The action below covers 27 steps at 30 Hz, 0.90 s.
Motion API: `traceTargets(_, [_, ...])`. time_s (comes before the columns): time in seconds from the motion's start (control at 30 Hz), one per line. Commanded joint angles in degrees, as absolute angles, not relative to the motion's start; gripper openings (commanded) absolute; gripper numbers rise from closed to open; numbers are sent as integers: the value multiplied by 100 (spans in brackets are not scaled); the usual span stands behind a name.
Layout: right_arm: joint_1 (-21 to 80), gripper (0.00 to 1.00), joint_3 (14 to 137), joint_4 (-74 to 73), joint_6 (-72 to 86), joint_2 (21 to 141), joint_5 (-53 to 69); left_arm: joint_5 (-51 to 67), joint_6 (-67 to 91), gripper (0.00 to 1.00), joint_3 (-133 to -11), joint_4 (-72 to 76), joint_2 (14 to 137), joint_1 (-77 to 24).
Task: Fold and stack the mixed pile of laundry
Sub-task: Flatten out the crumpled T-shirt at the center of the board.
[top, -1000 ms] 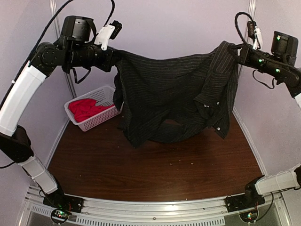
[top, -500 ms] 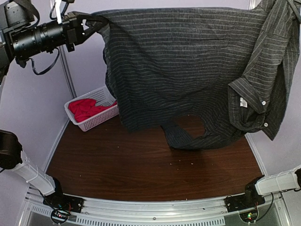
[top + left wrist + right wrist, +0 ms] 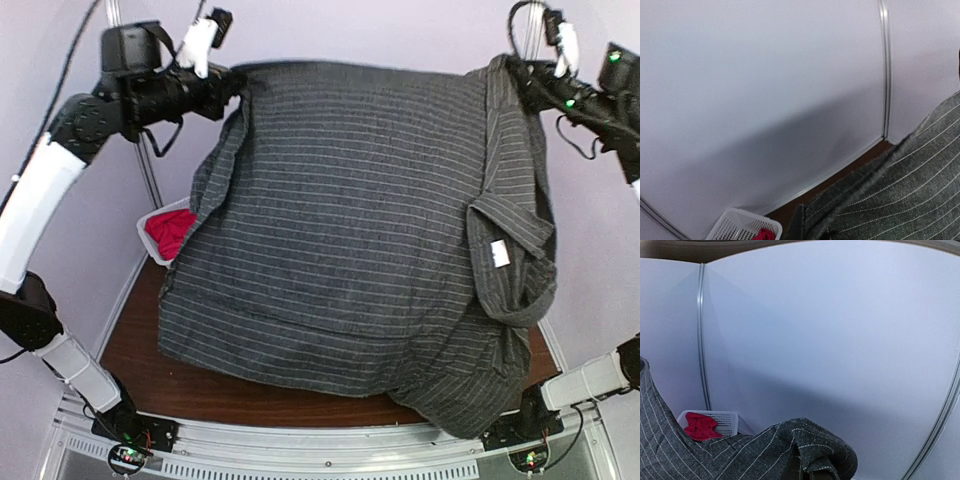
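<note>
The dark charcoal pinstriped shirt (image 3: 360,240) is stretched wide between my two grippers, held high and billowing out over most of the table. My left gripper (image 3: 232,88) is shut on its upper left corner. My right gripper (image 3: 505,72) is shut on its upper right corner, by the collar. The cloth shows in the left wrist view (image 3: 905,190) and, bunched up, in the right wrist view (image 3: 810,450); it hides my fingers in both. The red-pink T-shirt (image 3: 170,232) lies in the basket and also shows in the left wrist view (image 3: 765,234) and the right wrist view (image 3: 699,426).
The white lattice basket (image 3: 148,222) stands at the back left of the brown table (image 3: 130,335), half hidden by the shirt; it also shows in the wrist views (image 3: 735,227) (image 3: 727,419). Pale walls close in the back and both sides.
Both arms rose with the shirt, then came back down. The shirt, first slack at the back, has spread flat and swung forward, and now covers most of the table and basket.
</note>
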State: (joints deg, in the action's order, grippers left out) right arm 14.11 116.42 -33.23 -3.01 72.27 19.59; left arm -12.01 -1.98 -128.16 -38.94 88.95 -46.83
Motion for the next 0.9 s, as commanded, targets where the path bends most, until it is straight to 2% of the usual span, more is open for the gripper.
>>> traceTargets(0.0, [459, 33, 9872, -1768, -102, 7939, 1988, -1032, 422, 0, -11388, -3009, 9404, -3761])
traceTargets(0.03, [350, 61, 9790, -1623, -54, 8329, 1930, -1144, 464, 0, -11347, -2934, 9645, -3618])
traceTargets(0.07, [237, 77, 9979, -1711, 81, 8828, 1865, -1136, 517, 1, -11438, -2933, 9973, -3447])
traceTargets(0.1, [126, 92, 10522, -2089, 278, 9419, 1908, -1124, 673, 18, -11677, -3066, 10361, -3257])
traceTargets(0.13, [78, 99, 11317, -2644, 435, 10102, 2061, -1159, 882, 40, -12128, -3452, 10806, -3056])
traceTargets(0.2, [-87, 100, 13365, -4200, 589, 11395, 2110, -1190, 951, 79, -13353, -4492, 11684, -2849])
traceTargets(0.23, [-96, 100, 14264, -4869, 627, 11886, 2197, -1421, 974, 91, -13724, -4837, 11908, -2840])
traceTargets(0.27, [-84, 100, 14591, -5137, 768, 12041, 2273, -1494, 990, 97, -13630, -4896, 11872, -2839])
traceTargets(0.33, [-52, 100, 13875, -5050, 1079, 11731, 2340, -1497, 1049, 98, -12819, -4587, 11448, -2839])
traceTargets(0.5, [247, 99, 10816, -4140, 1513, 10329, 2782, -546, 1083, 98, -10813, -3931, 10543, -2880])
traceTargets(0.67, [583, 80, 9076, -3987, 1540, 9773, 2760, 305, 853, 97, -9807, -3658, 10549, -3505])
traceTargets(0.77, [773, 65, 8509, -3957, 1601, 9695, 2721, 624, 831, 88, -9640, -3634, 10881, -3897])
traceTargets(0.87, [1019, 58, 8115, -3862, 1723, 9642, 2596, 810, 1022, 76, -9396, -3440, 11222, -4074])
